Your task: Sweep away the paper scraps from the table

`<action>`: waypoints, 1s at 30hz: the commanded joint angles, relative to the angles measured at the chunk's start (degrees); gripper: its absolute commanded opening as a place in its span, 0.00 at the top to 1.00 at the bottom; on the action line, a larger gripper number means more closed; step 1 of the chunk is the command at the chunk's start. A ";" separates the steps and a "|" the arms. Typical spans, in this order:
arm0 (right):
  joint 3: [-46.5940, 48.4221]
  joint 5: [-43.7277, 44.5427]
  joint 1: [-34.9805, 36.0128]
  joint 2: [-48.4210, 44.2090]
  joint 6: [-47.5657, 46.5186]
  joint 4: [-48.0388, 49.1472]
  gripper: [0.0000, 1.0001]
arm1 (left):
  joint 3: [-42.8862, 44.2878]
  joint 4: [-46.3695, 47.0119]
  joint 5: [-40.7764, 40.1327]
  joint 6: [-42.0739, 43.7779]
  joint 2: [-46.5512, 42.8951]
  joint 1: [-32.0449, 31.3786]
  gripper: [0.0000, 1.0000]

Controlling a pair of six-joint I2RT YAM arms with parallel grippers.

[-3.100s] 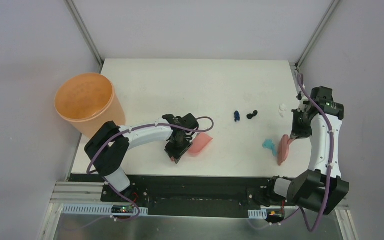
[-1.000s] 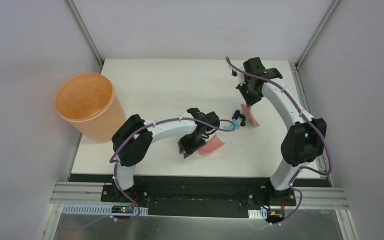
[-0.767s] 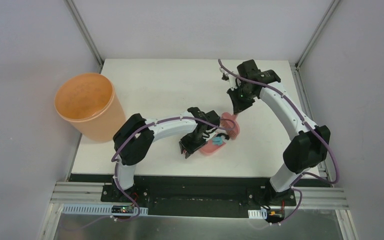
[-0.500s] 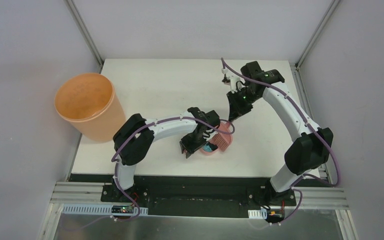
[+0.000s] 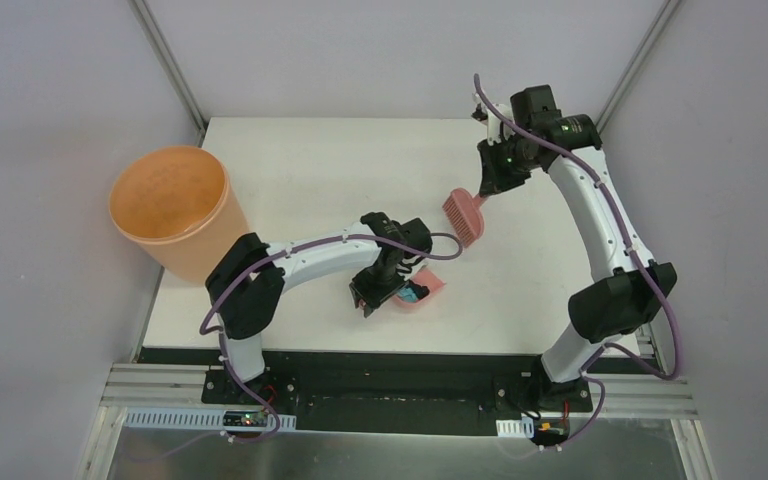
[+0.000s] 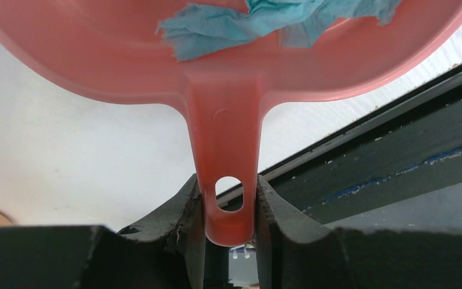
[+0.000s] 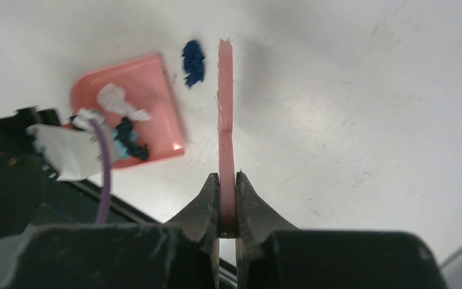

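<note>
Starting wide with the table (image 5: 300,170), white and flat, and the orange bucket (image 5: 170,205) standing upright at its left edge, well apart from the action. Down to the brush (image 5: 463,215), seemingly raised off the surface and hanging tilted near mid-table, pinched by its handle in the right gripper (image 7: 227,180), jaws shut tight on it. Then the dustpan (image 6: 126,54), low by the near edge, its handle clamped between the closed fingers of the left gripper (image 6: 227,192), mouth turned toward the brush. Now the paper scraps: a teal wad (image 6: 264,21) sitting inside the pan, plus a white wad (image 7: 117,99) and something dark beside the teal, all collected. But look there, a dark blue scrap (image 7: 193,62) loose on the table, just outside the pan's mouth and just beside the brush tip, not yet in. Not to be made out in the overhead view, only from the right wrist. Judging by all that: most of the sweeping done, one wad left to push in, possibly more out of sight, can't say. After that, presumably a carry across to the bucket and a tip-out, not yet begun, with the pan nowhere near it.
</note>
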 commanded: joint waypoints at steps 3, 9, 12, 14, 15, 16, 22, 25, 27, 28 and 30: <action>4.74 19.41 0.82 4.20 -2.78 9.95 1.00 | -0.57 -5.02 -1.29 -3.68 -5.47 0.47 1.00; 5.80 33.62 2.94 8.77 -11.50 16.74 1.00 | -2.63 -7.26 -1.98 -4.80 -7.56 0.45 1.00; 5.55 38.75 4.05 11.48 -14.60 19.52 1.00 | -3.11 -7.82 -4.03 -4.65 -7.48 0.48 1.00; 5.76 40.44 4.56 13.07 -14.82 20.43 1.00 | -3.74 -7.72 -4.44 -4.39 -7.12 0.47 1.00; 5.74 41.54 4.89 13.67 -14.74 20.95 1.00 | -4.03 -7.60 -4.41 -4.29 -6.91 0.46 1.00; 5.60 42.42 5.19 14.22 -14.69 21.44 1.00 | -4.25 -7.45 -4.20 -4.33 -6.57 0.44 1.00; 4.52 38.70 8.39 18.26 -10.95 19.27 1.00 | -3.89 -7.01 -2.88 -3.60 -3.84 0.40 1.00; 5.80 24.61 9.32 20.54 -5.97 12.39 1.00 | -3.25 -6.75 -2.38 -3.29 -2.62 0.32 1.00; 5.42 15.50 10.16 20.46 -4.05 8.75 1.00 | -3.06 -6.60 -2.44 -2.88 -1.88 0.31 1.00; 4.77 11.56 10.63 19.84 -3.13 8.13 1.00 | -2.96 -6.42 -2.46 -2.54 -1.43 0.39 1.00; 2.21 4.32 11.40 17.37 -1.31 7.85 1.00 | -3.06 -5.29 -2.76 -1.73 -0.59 0.32 1.00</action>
